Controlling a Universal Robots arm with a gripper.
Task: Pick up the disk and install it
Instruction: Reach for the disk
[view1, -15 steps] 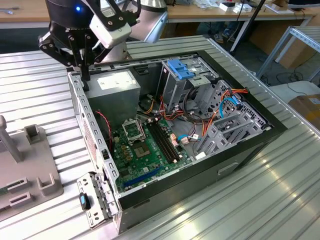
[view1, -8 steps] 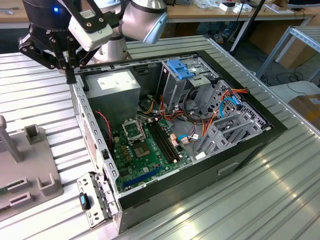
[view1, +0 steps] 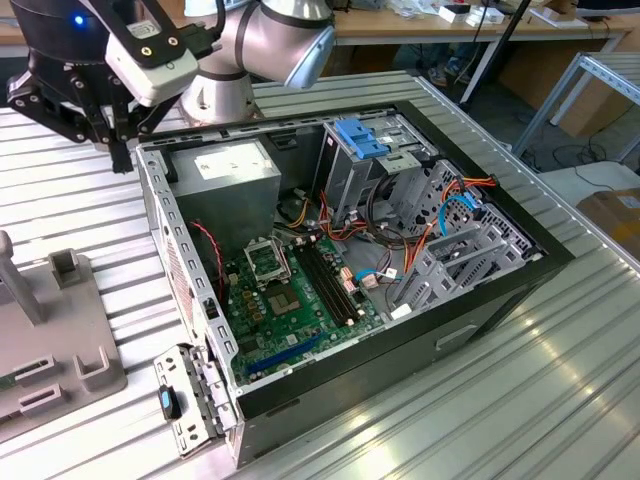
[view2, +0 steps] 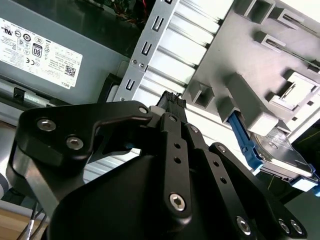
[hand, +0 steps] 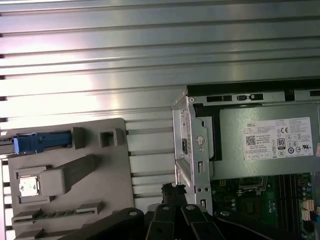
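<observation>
Black gripper (view2: 172, 100) linkage loomed nearest, its claw pinched shut on nothing beside the open computer case (view1: 470, 320), while the disk (hand: 42, 142) stood on edge in a grey fixture tray (hand: 112, 170), seemingly slotted upright for easy grasping.

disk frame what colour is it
Bright blue, running along the edge of the grey metal disk; clearest in the second wrist view.
</observation>
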